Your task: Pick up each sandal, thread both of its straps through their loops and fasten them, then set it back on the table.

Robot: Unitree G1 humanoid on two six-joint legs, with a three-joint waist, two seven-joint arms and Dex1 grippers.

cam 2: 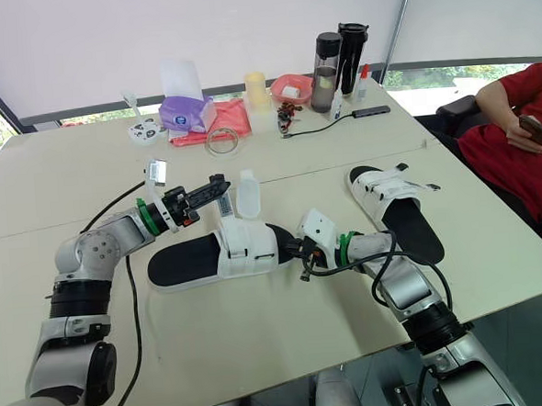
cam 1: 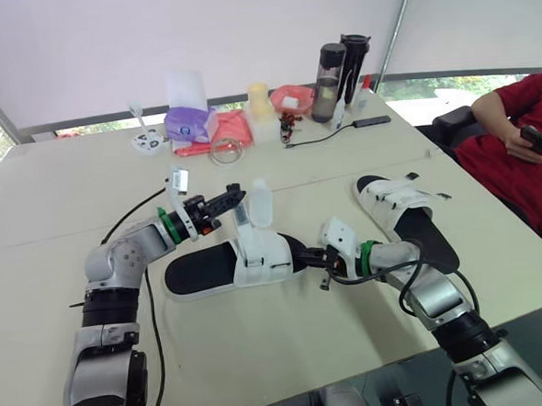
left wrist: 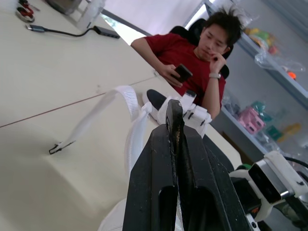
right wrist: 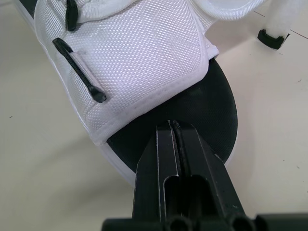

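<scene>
A sandal (cam 1: 211, 269) with a black sole and white upper lies mid-table. One white strap (cam 1: 243, 216) rises from it, and my left gripper (cam 1: 235, 197) is shut on that strap from the left; in the left wrist view the shut fingers (left wrist: 174, 108) hide where they hold it. A second strap (cam 1: 260, 204) arches up beside it, its black tip (right wrist: 272, 36) resting on the table. My right gripper (right wrist: 175, 126) is shut, its tips against the sandal's toe (right wrist: 211, 110). The second sandal (cam 1: 405, 211) lies flat at the right, behind my right arm.
A person in red (cam 1: 516, 142) sits at the table's right side holding a phone. Along the far edge stand a purple tissue box (cam 1: 188, 125), a pink bowl (cam 1: 292, 98), two dark bottles (cam 1: 335, 68) and a black cable (cam 1: 336, 133). The table's near edge is close below my arms.
</scene>
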